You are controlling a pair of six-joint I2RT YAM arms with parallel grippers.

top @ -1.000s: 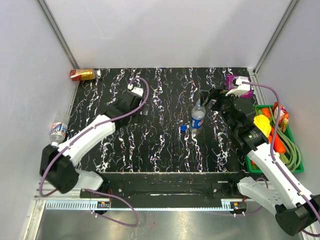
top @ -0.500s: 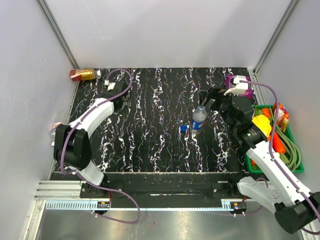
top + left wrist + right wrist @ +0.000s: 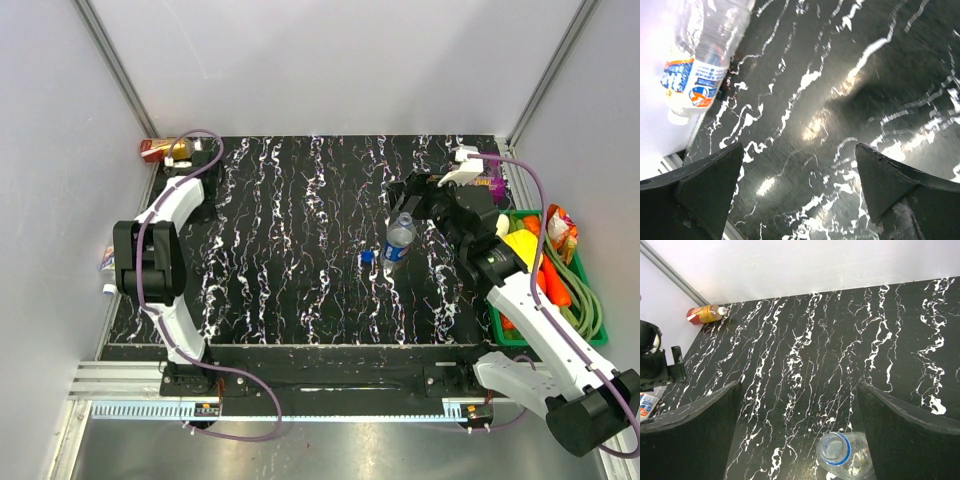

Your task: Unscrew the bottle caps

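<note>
One black marbled table [image 3: 290, 210], two arms over it. The left arm [image 3: 175, 200] stretches to the 10 o'clock corner, and the left gripper [image 3: 799, 147] gapes wide with nothing between its fingers. The right arm [image 3: 530, 310] comes in from 4 o'clock. The right gripper [image 3: 799, 385] is spread just as wide, empty, hovering above the Pepsi bottle [image 3: 397, 238]. One green tray [image 3: 598, 330] sits past the 3 o'clock edge.

Three bottles. The Pepsi bottle stands upright at 3 o'clock of centre, mouth open. The white-labelled bottle [image 3: 697, 60] lies at the 9 o'clock edge. The third [image 3: 165, 150] lies in the 10 o'clock corner.

Three caps. The blue cap [image 3: 367, 256] lies loose at the Pepsi bottle's 8 o'clock, and the other two sit on their bottles' necks.
</note>
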